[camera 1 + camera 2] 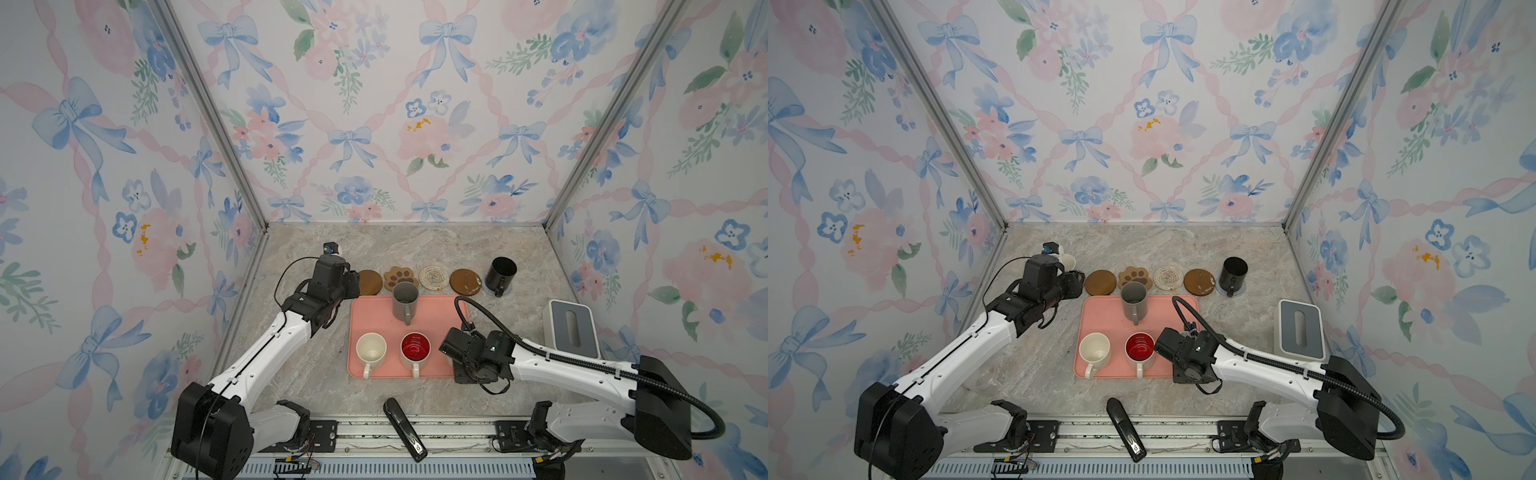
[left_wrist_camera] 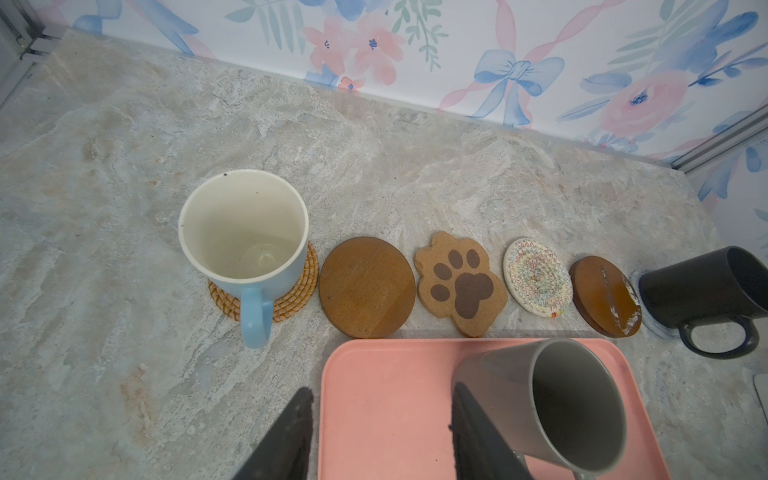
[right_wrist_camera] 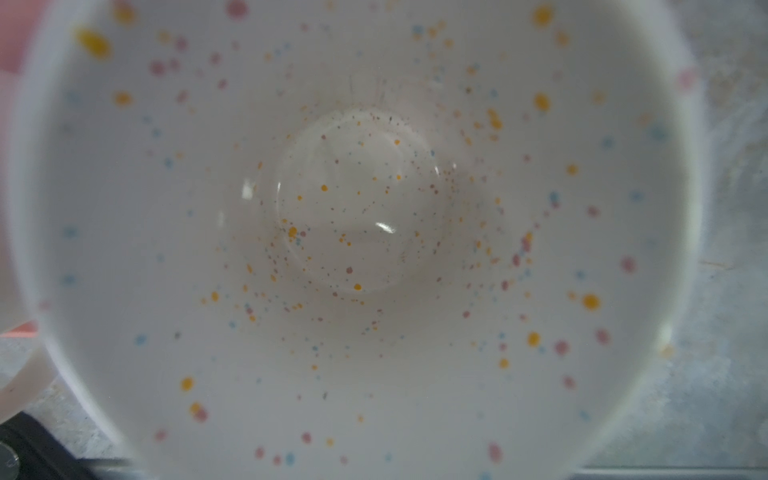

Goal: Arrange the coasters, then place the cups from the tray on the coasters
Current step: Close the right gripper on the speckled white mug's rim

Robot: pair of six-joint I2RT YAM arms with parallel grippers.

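The coasters lie in a row behind the pink tray (image 1: 374, 316): rattan (image 2: 291, 303), brown round (image 2: 365, 286), paw (image 2: 461, 282), cream crochet (image 2: 536, 278), brown round (image 2: 604, 295). A light blue mug (image 2: 245, 232) stands on the rattan one. A black mug (image 1: 500, 274) ends the row on a pale mat. The grey mug (image 1: 405, 301), cream mug (image 1: 371, 351) and red-inside mug (image 1: 415, 349) stand on the tray. My left gripper (image 2: 382, 432) is open and empty over the tray's far left corner, beside the grey mug. My right gripper (image 1: 467, 372) points down over the speckled mug (image 3: 374, 208); its jaws are hidden.
A grey-white box with a slot (image 1: 572, 328) stands right of the tray. A black stapler-like object (image 1: 405, 428) lies at the table's front edge. Flowered walls close the back and both sides.
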